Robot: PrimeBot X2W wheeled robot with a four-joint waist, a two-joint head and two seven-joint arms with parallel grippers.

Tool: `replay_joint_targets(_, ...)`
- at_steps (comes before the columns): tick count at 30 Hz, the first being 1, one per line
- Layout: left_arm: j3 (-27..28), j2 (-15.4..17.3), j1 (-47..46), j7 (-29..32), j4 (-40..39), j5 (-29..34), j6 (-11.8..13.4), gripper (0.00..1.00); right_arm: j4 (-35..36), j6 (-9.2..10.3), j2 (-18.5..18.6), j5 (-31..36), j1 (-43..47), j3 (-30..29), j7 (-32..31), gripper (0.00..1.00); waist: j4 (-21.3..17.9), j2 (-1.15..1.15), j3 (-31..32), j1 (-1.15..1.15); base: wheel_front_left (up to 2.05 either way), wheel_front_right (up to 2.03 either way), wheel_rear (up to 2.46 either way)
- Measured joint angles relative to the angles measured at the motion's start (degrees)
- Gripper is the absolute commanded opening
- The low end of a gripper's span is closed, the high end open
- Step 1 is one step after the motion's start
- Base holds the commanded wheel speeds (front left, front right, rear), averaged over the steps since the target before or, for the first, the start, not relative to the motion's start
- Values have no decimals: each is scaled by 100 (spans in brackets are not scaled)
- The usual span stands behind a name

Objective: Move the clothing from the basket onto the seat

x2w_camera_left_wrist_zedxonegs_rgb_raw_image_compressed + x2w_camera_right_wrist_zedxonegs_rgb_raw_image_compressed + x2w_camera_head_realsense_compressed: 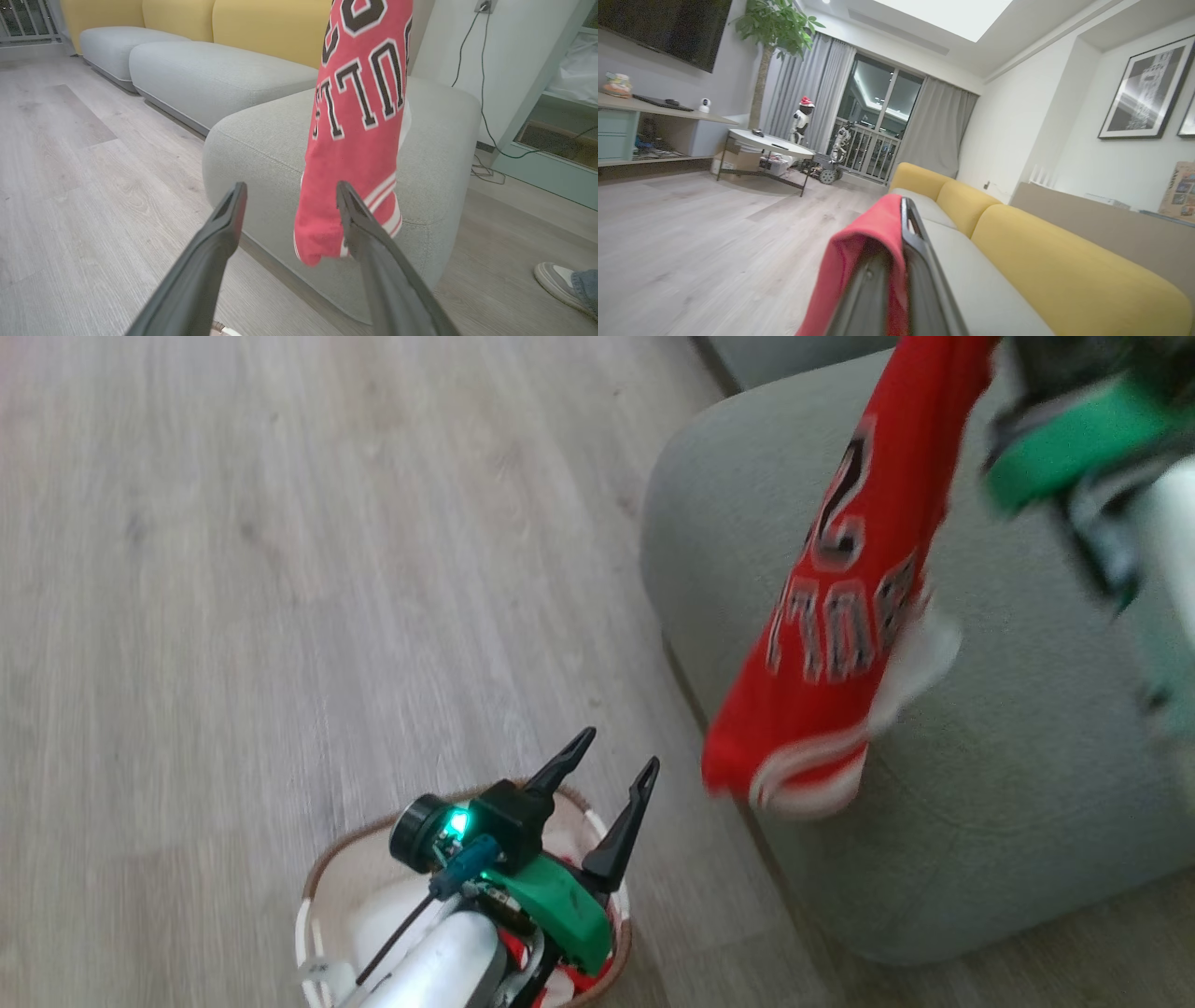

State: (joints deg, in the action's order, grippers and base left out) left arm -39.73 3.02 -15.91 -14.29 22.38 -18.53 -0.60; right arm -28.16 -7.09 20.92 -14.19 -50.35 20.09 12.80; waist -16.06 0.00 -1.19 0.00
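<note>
A red garment (840, 588) with black-and-white lettering and white striped trim hangs in the air over the front edge of the grey seat (1008, 765). Its top end is draped over my right gripper (899, 212), which is shut on the fabric. The right arm's green wrist (1074, 434) is blurred at the upper right. My left gripper (618, 751) is open and holds nothing, just above the white basket (347, 847). More red cloth (512, 947) lies in the basket under the left arm. In the left wrist view the open left gripper (290, 186) points at the hanging garment (359, 121) and the seat (261, 135).
Pale wood floor (280, 569) lies to the left of the seat. Further grey cushions (210, 74) and yellow backrests (1064, 266) continue the sofa. A person's shoe (558, 282) and a cable (486, 170) are on the floor past the seat's end. A round table (766, 142) stands farther off.
</note>
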Motion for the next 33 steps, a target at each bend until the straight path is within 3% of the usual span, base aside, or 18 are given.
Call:
replay_joint_targets(8,144,53,-240,0,-290,345,-46,100,-628,0,535,13,-1623,-336,-310,0,360,0,-638,0,0,0,0)
replay_joint_targets(12,205,187,-703,-1,-548,555,-69,100,-1059,0,906,278,-2815,-546,-498,0,589,0,-1292,0,0,0,0)
replay_joint_targets(19,297,276,-1121,-19,-824,733,-88,100,-1506,0,1223,776,-3935,-1162,-488,0,875,0,-2212,1,0,0,0)
replay_joint_targets(26,352,403,-1265,-41,-972,822,-32,100,-2281,0,1134,1063,-3850,-2232,-123,0,1080,0,-2900,2,0,0,0)
replay_joint_targets(33,405,589,-1267,-16,-1098,821,19,100,-2920,0,539,1380,-2931,-2750,111,0,1070,0,-3280,3,0,0,0)
